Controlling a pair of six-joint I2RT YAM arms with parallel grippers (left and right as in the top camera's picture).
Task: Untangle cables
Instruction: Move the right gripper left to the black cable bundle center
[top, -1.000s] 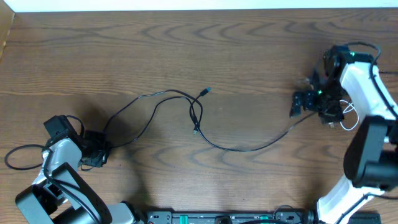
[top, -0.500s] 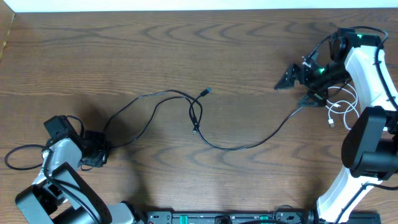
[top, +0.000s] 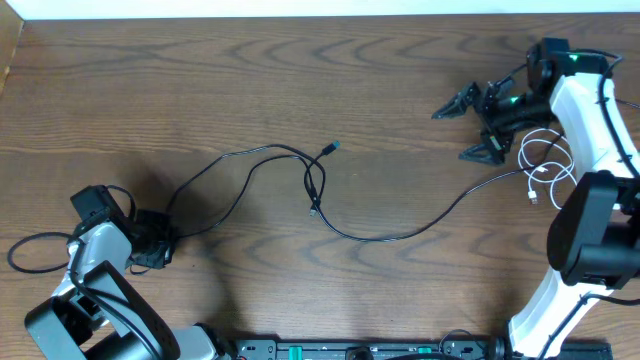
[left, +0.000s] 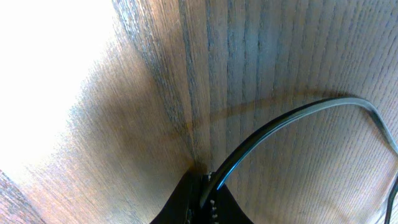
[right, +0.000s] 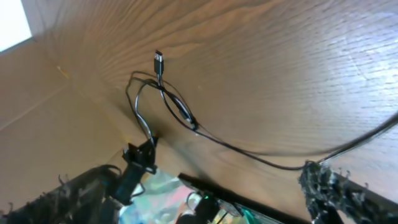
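Anchoring one end of the black cables (top: 390, 238) with your left tool (left: 204, 186), while your right tool (top: 467, 128) hangs spread and empty.

Your left tool is clamped shut on a thin, glossy black cord low against the desk (top: 200, 80), probably as a fixed point so a pull from the other side can draw the loops out. From that tool the cord arcs away to a small knot (top: 315, 185) roughly midway between your two tools, with a little plug (top: 331, 148) sticking out just past it. A long limp strand sweeps on toward your right tool. The white cable (top: 545, 160) lies in loose coils just beside that tool, on dark matte wood grain. You cannot tell whether the black strand's end touches it.
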